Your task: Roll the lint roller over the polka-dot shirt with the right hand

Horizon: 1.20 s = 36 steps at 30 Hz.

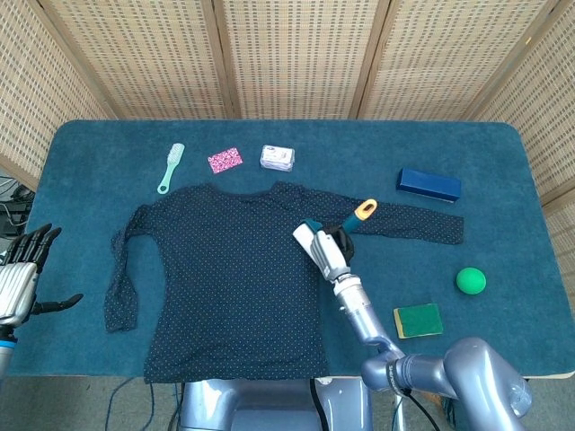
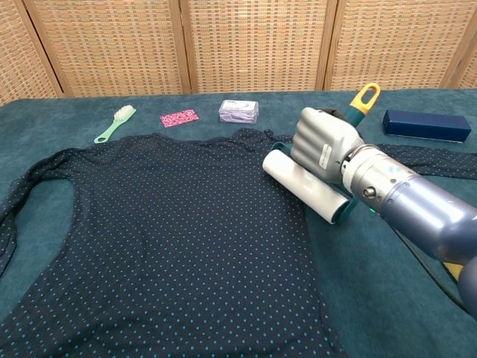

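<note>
1. Left hand [image 1: 16,285] sits at the near left corner of the counter [image 1: 521,162], off the cloth edge. Fingers spread, holding nothing. Only the head view shows it.
2. Right arm comes up from the near edge, centre-right. Right hand [image 2: 322,143] is closed around the lint roller [image 2: 304,186], fingers wrapped on the handle.
3. Roller: white drum, teal frame, yellow loop at the handle end [image 1: 365,209], which points away toward the far right. Drum lies at the right edge of the shirt body, just below where the right sleeve starts. Chest view has it partly on the fabric, partly over the bare counter. Cannot tell if the drum is pressed down or just resting.
4. Polka-dot shirt [image 1: 225,278] is spread flat, front centre-left. One sleeve is folded down along the left side, the other stretched right toward the blue box.
5. Yellow-green sponge [image 1: 418,321] is near the front right, beside the arm. Green ball [image 1: 471,280] is a bit farther back and right of it.
6. Blue box [image 1: 429,184] is just beyond the end of the stretched sleeve.
7. Far row, above the collar: mint brush [image 1: 170,167] on the left, pink patterned card [image 1: 225,160], then a small clear packet [image 1: 278,158]. All apart from the shirt.
</note>
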Motion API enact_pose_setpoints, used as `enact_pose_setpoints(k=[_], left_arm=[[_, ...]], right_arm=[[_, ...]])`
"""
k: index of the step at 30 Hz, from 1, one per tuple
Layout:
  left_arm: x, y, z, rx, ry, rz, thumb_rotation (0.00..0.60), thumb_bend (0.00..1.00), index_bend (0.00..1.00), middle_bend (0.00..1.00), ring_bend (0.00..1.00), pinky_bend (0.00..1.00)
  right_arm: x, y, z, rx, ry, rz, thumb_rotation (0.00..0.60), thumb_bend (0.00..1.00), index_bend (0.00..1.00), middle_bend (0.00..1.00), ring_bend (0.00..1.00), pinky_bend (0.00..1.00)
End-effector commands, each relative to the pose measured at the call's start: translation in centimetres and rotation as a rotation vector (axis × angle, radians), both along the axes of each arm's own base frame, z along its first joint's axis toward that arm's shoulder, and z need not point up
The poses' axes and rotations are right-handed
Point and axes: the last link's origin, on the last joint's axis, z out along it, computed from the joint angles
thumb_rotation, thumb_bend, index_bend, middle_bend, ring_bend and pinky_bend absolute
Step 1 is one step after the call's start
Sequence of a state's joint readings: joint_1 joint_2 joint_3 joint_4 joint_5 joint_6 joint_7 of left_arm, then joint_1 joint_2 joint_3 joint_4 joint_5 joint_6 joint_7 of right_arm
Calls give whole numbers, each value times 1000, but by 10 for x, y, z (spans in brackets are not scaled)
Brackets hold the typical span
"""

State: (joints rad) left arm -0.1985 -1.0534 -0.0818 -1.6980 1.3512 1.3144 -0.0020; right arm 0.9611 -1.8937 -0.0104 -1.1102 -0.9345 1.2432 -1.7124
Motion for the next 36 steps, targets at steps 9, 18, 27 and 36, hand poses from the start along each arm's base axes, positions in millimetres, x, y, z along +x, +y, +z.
enact_pose_setpoints(k=[9, 18, 27, 36], left_arm=[[2, -2, 3, 1, -15, -13, 600, 0, 0, 0, 0, 0], [8, -11, 9, 4, -44, -55, 600, 0, 0, 0, 0, 0], [14, -21, 13, 8, -58, -94, 600, 0, 0, 0, 0, 0], [16, -29, 14, 32, -34, -103, 600, 0, 0, 0, 0, 0]], right_arm=[[2, 6, 14, -48, -141, -15, 600, 121, 30, 1000, 1000, 1000], [-4, 15, 69, -66, -362, -41, 600, 47, 0, 1000, 1000, 1000], [-52, 41, 128, 99, -725, -76, 600, 11, 0, 836, 900, 922], [-111, 91, 173, 163, -995, -271, 600, 0, 0, 0, 0, 0]])
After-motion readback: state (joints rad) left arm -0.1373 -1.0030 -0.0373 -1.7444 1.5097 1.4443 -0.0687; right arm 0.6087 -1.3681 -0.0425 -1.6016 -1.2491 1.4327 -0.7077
